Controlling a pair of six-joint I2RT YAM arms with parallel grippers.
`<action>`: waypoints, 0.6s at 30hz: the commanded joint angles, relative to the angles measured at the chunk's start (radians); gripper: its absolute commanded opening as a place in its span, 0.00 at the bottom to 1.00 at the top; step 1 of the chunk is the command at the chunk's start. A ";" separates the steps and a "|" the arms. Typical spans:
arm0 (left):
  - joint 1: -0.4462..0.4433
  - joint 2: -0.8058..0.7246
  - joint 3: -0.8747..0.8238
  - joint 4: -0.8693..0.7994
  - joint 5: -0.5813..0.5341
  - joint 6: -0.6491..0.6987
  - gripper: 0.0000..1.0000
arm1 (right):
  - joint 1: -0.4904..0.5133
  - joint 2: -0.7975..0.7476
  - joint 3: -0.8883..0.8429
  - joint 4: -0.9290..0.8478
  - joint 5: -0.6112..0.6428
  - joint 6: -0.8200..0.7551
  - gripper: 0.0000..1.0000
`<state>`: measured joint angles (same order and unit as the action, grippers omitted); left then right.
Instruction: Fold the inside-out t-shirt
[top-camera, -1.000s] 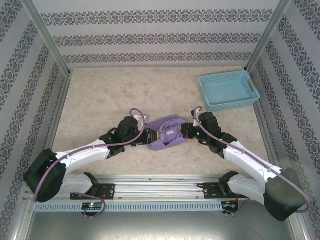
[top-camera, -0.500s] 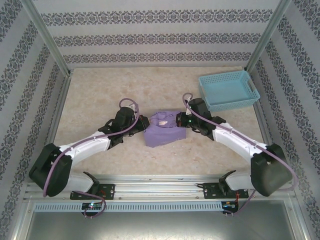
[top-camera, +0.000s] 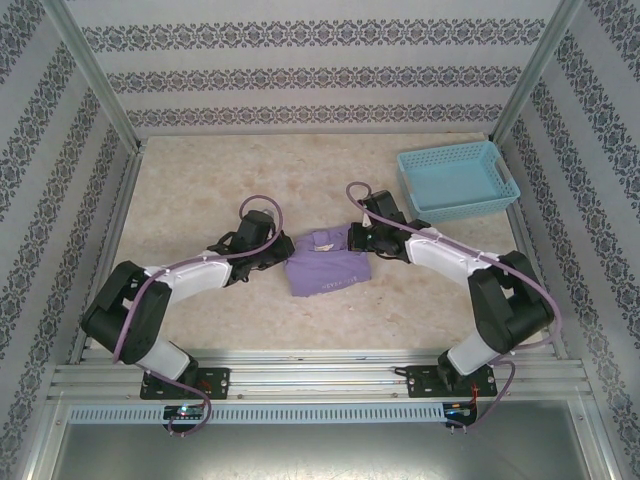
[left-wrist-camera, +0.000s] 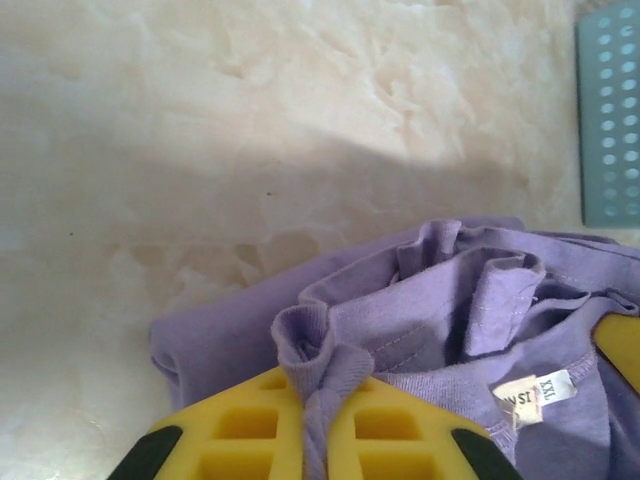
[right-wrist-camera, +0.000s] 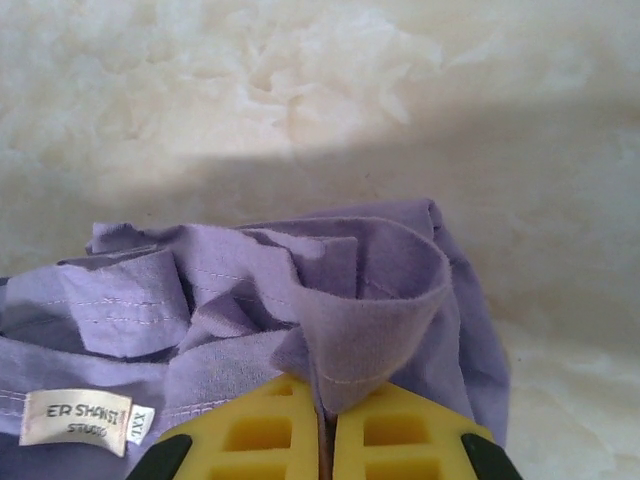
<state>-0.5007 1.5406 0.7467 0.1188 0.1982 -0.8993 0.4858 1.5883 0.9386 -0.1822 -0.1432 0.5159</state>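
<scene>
Bunched into a rumpled lavender block, seams and white label (right-wrist-camera: 85, 420) exposed, the inside-out t-shirt (top-camera: 325, 272) lies on the table (top-camera: 200, 190) between the left gripper (left-wrist-camera: 315, 395) and right gripper (right-wrist-camera: 327, 405), each clenched on a fold of its cloth.

in the right wrist view, at the lower left of the frame, a white sewn-in label (right-wrist-camera: 75, 418) on the t-shirt (right-wrist-camera: 380, 310) reads "er shansi" over "studio". a small size tab (right-wrist-camera: 140, 424) just beside it reads "xxl". in the left wrist view, at the lower right, the label (left-wrist-camera: 518, 402) lies upright and creased, with only "is" legible. its size tab (left-wrist-camera: 553, 384) reads "xxl".
</scene>
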 joint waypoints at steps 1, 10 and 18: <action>0.022 0.022 0.032 -0.051 -0.033 -0.007 0.15 | -0.015 0.048 0.049 -0.002 0.025 -0.041 0.04; 0.026 -0.075 0.111 -0.313 -0.089 0.075 0.55 | -0.049 -0.021 0.141 -0.154 0.032 -0.161 0.50; -0.052 -0.219 0.052 -0.432 -0.161 0.083 0.65 | -0.051 -0.110 0.048 -0.190 -0.025 -0.152 0.58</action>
<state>-0.5148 1.3388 0.8284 -0.2237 0.0738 -0.8345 0.4343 1.4887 1.0298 -0.3271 -0.1505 0.3714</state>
